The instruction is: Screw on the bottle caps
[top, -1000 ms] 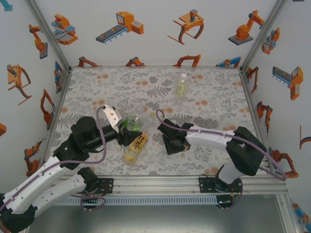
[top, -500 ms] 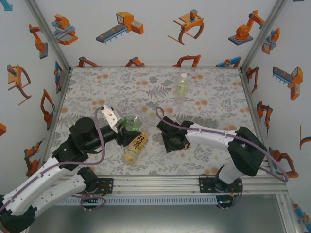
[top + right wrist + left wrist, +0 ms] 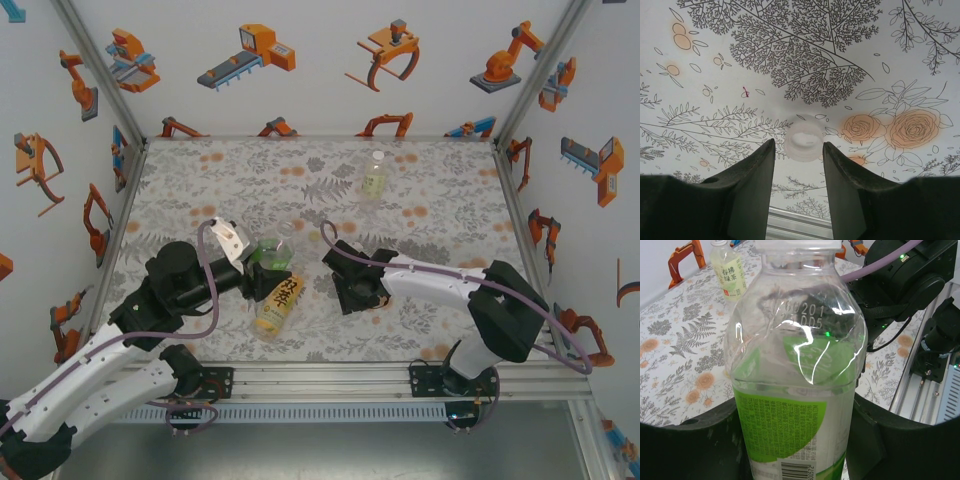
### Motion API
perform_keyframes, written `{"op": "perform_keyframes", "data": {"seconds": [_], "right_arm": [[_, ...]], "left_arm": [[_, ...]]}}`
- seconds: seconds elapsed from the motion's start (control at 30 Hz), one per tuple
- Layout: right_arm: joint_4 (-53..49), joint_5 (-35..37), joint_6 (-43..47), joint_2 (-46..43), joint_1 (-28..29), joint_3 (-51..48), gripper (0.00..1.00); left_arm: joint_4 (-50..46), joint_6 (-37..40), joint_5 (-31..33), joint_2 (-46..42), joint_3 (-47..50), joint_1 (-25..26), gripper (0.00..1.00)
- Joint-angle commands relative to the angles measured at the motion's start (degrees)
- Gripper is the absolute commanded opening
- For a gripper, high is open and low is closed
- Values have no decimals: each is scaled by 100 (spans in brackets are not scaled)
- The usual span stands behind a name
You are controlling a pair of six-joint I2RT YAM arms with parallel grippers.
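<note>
Walls close the bench (image 3: pixel 200 190) on the left, the back and the right, and a metal rail runs along its near edge. The printed fern-and-flower surface lies bare across the back left and down the right side.

The left pincer (image 3: pixel 258 272) is clamped on the green-tinted bottle (image 3: pixel 790 365), its dark fingers pressed to both sides of the labelled lower body. The bottle is clear, ribbed plastic with a green label and is held upright in the air left of centre. Just in front of it the amber bottle (image 3: pixel 278 303) lies on its side, yellow label up, close to the near rail.

At mid-bench the right pincer (image 3: pixel 798 145) points down at the surface, its fingers a narrow way apart. A pale round cap (image 3: pixel 803 139) lies flat between their tips. Whether they press it I cannot tell.

The clear bottle (image 3: pixel 374 178), with its pale yellow-green label and white cap, stands upright near the back wall, well apart from both arms.
</note>
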State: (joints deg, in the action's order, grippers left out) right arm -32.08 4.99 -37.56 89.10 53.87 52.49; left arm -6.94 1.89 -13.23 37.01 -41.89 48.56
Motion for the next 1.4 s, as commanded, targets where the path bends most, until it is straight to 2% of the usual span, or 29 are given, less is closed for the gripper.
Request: {"op": "perform_keyframes", "data": {"seconds": [0.0,0.5,0.63,0.87,1.37], "right_arm": [[59,-41,-63,90,27,-35,42],[127,-47,-93,242,27,-146,42],[47,12,-80,50,27,-37,42],[-186,220,-47,-178,27,103,46],[-156,231,-21,147,27,42,48]], "left_arm": [[151,-71,-28,-4,5,-30,0],[207,-92,-73,27,-12,-30,0],[204,-92,-68,39,-30,-30,0],[235,-88,-67,84,-40,-33,0],[290,-78,-130,231,-103,-30,0]]}}
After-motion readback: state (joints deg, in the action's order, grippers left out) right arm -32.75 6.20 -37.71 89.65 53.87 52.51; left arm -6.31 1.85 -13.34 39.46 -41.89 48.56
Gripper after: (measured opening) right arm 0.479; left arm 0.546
